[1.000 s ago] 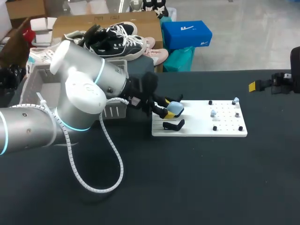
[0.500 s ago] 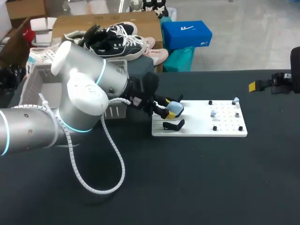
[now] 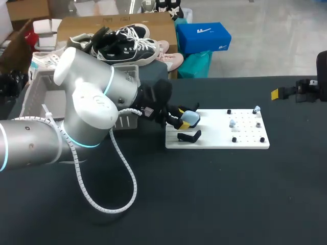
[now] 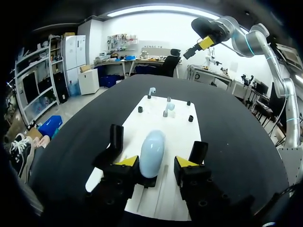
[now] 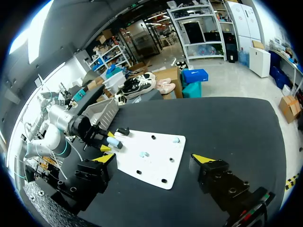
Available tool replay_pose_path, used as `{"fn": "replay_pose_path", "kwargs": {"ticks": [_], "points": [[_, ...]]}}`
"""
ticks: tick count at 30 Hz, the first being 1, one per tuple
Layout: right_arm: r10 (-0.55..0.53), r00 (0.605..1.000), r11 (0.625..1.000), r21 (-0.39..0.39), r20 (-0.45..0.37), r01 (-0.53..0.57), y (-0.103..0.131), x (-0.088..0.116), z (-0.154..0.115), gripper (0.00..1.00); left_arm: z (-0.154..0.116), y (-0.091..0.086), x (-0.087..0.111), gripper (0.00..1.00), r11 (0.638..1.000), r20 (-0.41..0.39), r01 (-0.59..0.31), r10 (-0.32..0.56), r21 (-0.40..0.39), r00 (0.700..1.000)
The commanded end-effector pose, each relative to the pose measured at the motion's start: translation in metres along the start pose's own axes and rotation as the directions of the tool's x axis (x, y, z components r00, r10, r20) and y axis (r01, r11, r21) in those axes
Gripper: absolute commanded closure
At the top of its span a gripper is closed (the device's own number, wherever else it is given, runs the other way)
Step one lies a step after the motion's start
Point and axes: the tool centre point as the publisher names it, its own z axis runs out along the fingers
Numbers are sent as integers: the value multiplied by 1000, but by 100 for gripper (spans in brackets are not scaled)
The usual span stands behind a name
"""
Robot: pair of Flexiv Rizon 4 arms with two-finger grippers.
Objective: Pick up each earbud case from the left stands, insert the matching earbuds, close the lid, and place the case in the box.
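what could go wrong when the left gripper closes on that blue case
The blue case sits off-centre in the open left gripper, against one finger with a gap to the other, so closing may shove it sideways. Its rounded shell could also slip from the yellow tips. The black stand arms flank the fingers closely; a lift might catch one and drag the white board.

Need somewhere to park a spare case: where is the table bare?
Bare: the table in front of the white board, and the board's middle between the black stand and the pegs. Crowded: the board's left end, where the left pincer flanks the blue case.
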Motion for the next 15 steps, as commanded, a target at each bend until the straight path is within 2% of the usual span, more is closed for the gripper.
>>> {"fn": "replay_pose_path", "kwargs": {"ticks": [1,6,12,14,15], "points": [[-1,1000,1000,1,0,1,0,0,1,0,-2,-3,2,52,1000,7,4,-3,-21,1000],[-1,1000,1000,1,0,1,0,0,1,0,-3,-1,3,56,999,4,11,-11,-40,1000],[-1,1000,1000,1,0,1,0,0,1,0,-3,-1,3,82,999,3,15,-15,-46,1000],[-1,1000,1000,1,0,1,0,0,1,0,-2,-1,2,100,999,4,15,-15,-47,1000],[-1,1000,1000,1,0,1,0,0,1,0,-3,-1,2,100,999,4,15,-15,-47,1000]]}}
